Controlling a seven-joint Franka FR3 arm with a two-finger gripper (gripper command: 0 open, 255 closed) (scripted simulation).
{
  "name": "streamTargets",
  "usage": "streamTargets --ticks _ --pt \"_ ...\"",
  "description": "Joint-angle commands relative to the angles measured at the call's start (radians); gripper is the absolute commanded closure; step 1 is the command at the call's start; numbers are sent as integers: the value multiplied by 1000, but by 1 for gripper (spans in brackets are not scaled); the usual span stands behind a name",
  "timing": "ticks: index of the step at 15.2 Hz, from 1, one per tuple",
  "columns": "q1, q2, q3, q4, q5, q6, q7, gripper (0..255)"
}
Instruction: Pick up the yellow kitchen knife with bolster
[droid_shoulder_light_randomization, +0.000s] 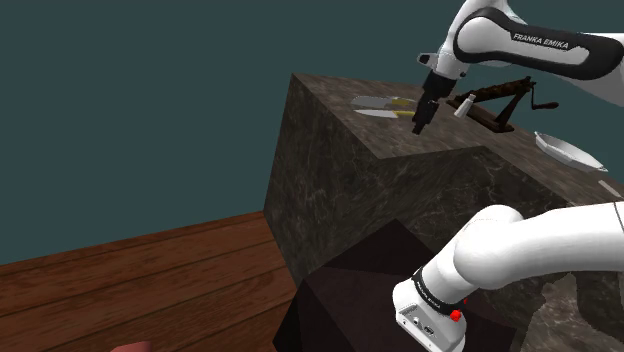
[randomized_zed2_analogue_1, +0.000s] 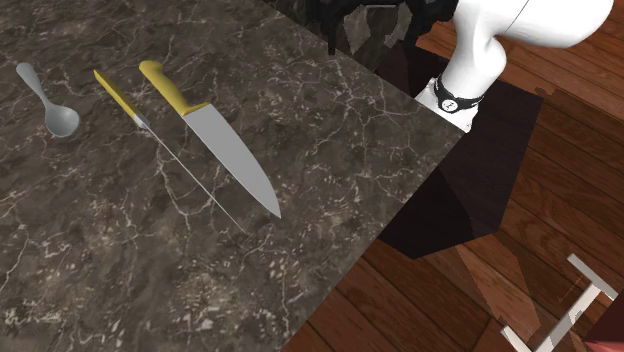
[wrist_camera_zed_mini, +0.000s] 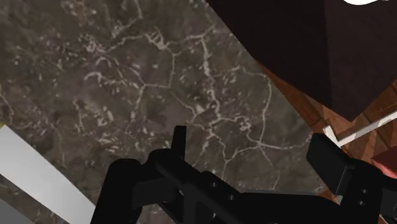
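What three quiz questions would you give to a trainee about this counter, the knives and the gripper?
1. True or false: the gripper is shut on the wide knife.
2. Of the spoon, the thin knife and the wide knife, which lies in the middle? A) spoon B) thin knife C) wide knife
3. Fill in: both knife handles are ____.
Key: 1 false, it is open; 2 B; 3 yellow.

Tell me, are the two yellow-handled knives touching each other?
Apart. The second exterior view shows a strip of countertop running all the way between the big knife and the thin knife.
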Motion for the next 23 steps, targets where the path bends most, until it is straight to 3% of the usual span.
streamTargets --ticks 1,7,13,16,20,21,23 --pt "20 54 -60 47 -9 25 -119 0" --pt "102 264 -235 227 43 91 -465 0" --pt "158 555 -392 471 235 103 -854 0" --pt "127 731 -428 625 377 67 -1053 0" --pt "10 956 -399 872 549 -24 -1266 0" --pt "-13 988 -387 915 570 -42 -1292 0" --pt "-9 984 -383 882 567 -13 -1294 0"
